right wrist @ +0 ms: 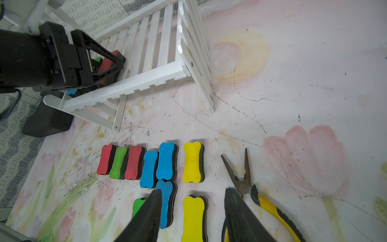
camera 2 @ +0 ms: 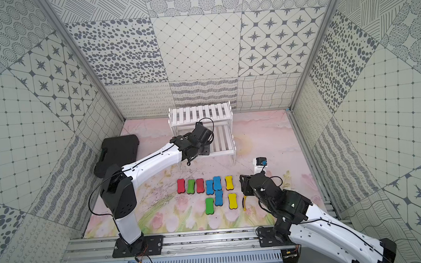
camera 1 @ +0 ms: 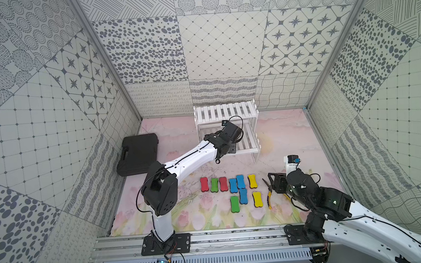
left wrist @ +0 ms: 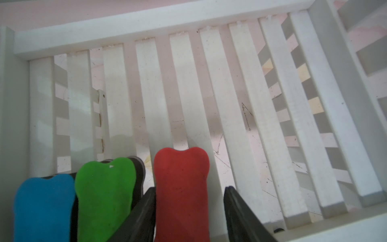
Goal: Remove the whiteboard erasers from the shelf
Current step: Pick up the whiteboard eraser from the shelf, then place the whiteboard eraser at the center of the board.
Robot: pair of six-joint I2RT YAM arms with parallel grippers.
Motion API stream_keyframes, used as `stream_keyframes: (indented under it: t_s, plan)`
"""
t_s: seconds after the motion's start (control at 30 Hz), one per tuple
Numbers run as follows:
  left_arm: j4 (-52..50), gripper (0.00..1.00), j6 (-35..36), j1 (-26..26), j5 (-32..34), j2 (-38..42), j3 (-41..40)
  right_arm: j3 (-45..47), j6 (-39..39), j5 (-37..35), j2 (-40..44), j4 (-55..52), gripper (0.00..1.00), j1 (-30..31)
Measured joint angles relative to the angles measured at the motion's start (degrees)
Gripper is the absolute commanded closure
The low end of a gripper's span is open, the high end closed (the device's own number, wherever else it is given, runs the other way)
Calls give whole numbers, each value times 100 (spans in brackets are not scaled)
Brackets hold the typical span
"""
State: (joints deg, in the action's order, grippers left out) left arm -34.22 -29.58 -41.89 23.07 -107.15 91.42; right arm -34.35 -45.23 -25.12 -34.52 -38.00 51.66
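Risk: left jaws straddle the red eraser [left wrist: 181, 188] on the shelf's [left wrist: 134, 27] lower tier, one side touching, the other apart; uneven closure may skew it against the adjacent green eraser [left wrist: 104, 194]. Right jaws open, empty, in front of the shelf.

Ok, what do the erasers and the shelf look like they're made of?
Erasers: seemingly soft foam, matte coloured tops over dark felt-like undersides, layers visible at their edges. Shelf: probably painted wood, matte white, with scuffed slats and rough joints.
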Motion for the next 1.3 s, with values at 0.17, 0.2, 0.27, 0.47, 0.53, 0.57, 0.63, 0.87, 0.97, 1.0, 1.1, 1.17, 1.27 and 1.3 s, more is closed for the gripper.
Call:
stream_keyframes:
  t_s: [0.17, 0.2, 0.27, 0.47, 0.53, 0.57, 0.63, 0.87, 0.97, 1.0, 1.1, 1.17, 1.27, 1.3]
  plan:
    - [-37, 62, -35, 0, 2, -28, 35, 37, -28, -2, 52, -17, 48, -4]
    - [-39, 63, -42, 0, 0, -33, 42, 42, -37, 0, 61, -26, 48, -7]
    - [-57, 66, -48, 0, -2, -35, 59, 46, -42, 0, 76, -35, 48, -7]
    - [-70, 67, -107, -39, 4, 157, 20, 48, -59, -28, 131, -55, 48, -33]
    - [-63, 67, -184, -103, 11, 415, -72, 48, -61, -50, 146, -66, 48, -33]
    - [-46, 67, -208, -151, 24, 579, -153, 48, -61, -63, 153, -76, 48, -37]
    - [-7, 67, -297, -251, 59, 929, -361, 48, -61, -85, 151, -87, 48, -44]
    - [33, 67, -822, -804, 302, 2396, -1700, 48, -85, -111, 149, -120, 47, -70]
    - [-39, 68, -1185, -1174, 448, 2981, -2402, 48, -90, -122, 142, -120, 48, -70]
    - [-76, 68, -1331, -1298, 485, 3156, -2645, 48, -96, -133, 142, -122, 48, -70]
    - [-197, 69, -1851, -1631, 560, 3600, -3392, 48, -111, -144, 142, -122, 47, -72]
    - [-293, 70, -2181, -1788, 535, 3777, -3827, 48, -111, -155, 142, -122, 47, -85]
    - [-422, 70, -2684, -2035, 411, 3880, -4363, 48, -109, -188, 140, -122, 47, -98]
    - [-461, 70, -2839, -2131, 352, 3875, -4485, 48, -107, -195, 138, -122, 47, -103]
